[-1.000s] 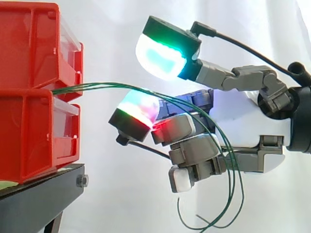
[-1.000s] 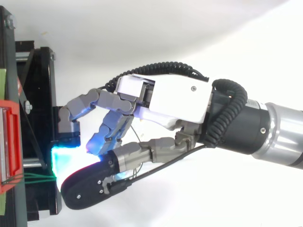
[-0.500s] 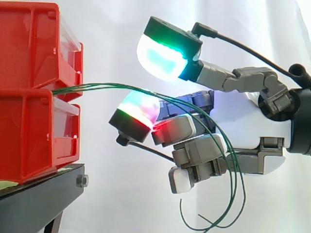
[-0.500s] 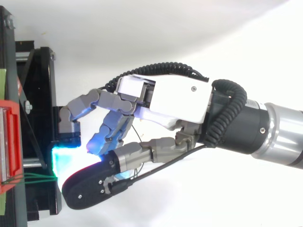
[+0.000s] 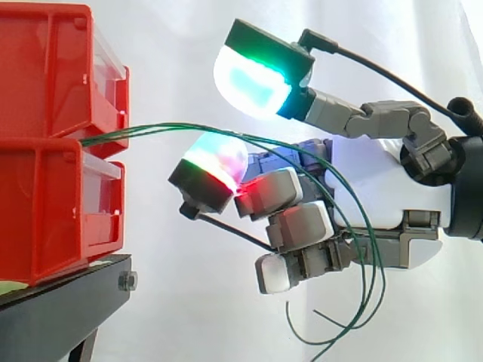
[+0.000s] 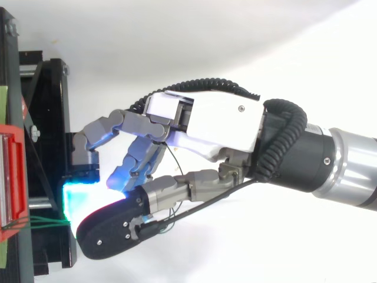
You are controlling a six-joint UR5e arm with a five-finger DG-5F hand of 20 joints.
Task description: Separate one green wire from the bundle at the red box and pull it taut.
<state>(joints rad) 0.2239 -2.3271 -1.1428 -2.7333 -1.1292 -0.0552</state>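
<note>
At your left, a black metal stand [image 5: 64,309] carries a small silver hex bolt [image 5: 127,281] at its right end. A pale green strip [image 6: 2,103] edges it. A plain white fabric curtain [image 5: 173,60] hangs behind.

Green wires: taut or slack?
Slack: in the side view the green wires arc from the red box past the robot hand and droop, loose ends curling below.

Obstacles: red bins [image 5: 53,151] are sitting stacked at the left on the black stand [image 5: 60,302], closing off that side. Green wires [image 5: 173,130] are spanning the gap from the bins to the hand [image 5: 396,188], then hanging in loops beneath it.
Free room: space is lying open above the wires, and below them between stand and hand.
</note>
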